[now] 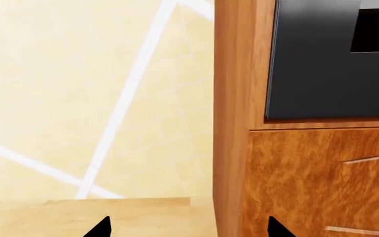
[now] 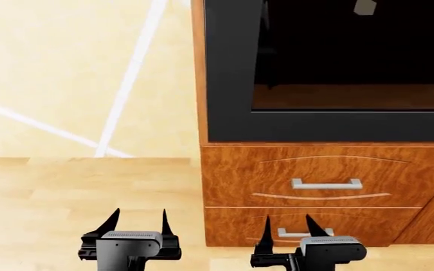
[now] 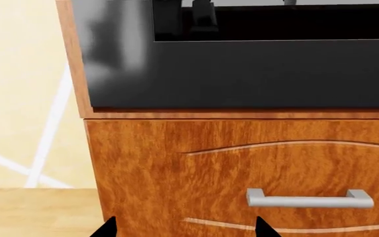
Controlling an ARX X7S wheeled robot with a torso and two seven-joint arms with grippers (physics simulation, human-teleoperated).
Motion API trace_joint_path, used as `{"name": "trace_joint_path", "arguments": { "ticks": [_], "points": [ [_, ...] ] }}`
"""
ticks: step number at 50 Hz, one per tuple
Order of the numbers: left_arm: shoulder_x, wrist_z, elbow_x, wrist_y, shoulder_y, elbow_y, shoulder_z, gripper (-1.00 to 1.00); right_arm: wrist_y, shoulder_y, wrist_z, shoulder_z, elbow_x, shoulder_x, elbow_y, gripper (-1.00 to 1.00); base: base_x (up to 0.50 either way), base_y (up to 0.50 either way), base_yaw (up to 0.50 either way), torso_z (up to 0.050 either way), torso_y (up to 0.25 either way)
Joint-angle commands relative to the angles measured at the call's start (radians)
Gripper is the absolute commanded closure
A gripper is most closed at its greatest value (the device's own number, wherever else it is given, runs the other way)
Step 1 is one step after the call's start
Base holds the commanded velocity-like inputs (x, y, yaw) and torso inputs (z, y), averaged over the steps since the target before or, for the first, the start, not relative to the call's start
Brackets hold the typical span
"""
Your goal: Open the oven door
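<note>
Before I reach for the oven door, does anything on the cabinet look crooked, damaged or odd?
Nothing stands out. The oven door sits flush and square in the cabinet, shut, and the two drawers below are closed with straight handles. No door handle shows in these views. Both claws, left and right, are open and empty.

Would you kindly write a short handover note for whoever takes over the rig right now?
Left gripper: jaws open, empty, low over the wooden floor, left of the cabinet.
Right gripper: jaws open, empty, in front of the lower drawer, touching nothing.
Oven door: closed, black frame flush in the cabinet above the upper drawer. Its handle is not in view.
Done: both arms face the cabinet; no contact made.
Left: raise an arm to the door, find a grip, pull it open.
</note>
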Motion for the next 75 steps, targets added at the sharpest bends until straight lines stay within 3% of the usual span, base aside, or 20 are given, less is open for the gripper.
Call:
{"name": "trace_joint_path", "arguments": {
  "ticks": [1,17,75],
  "points": [
    [-0.003,-0.004,-0.004,0.004,-0.001,-0.003,0.006,-1.00,0.004,0.000,0.008,-0.002,0.005,0.004,-0.001,-1.00,0.13,0.00,0.00,0.000,0.000],
    [-0.009,-0.011,-0.010,0.003,-0.001,-0.002,0.015,-1.00,0.001,0.001,0.014,-0.003,0.021,0.004,0.006,-1.00,0.02,0.00,-0.03,0.000,0.000],
    [-0.025,-0.026,-0.029,0.015,-0.008,-0.017,0.040,-1.00,-0.005,0.006,0.032,-0.031,0.038,0.022,0.007,-1.00,0.00,0.00,-0.31,0.000,0.000]
  ]
}}
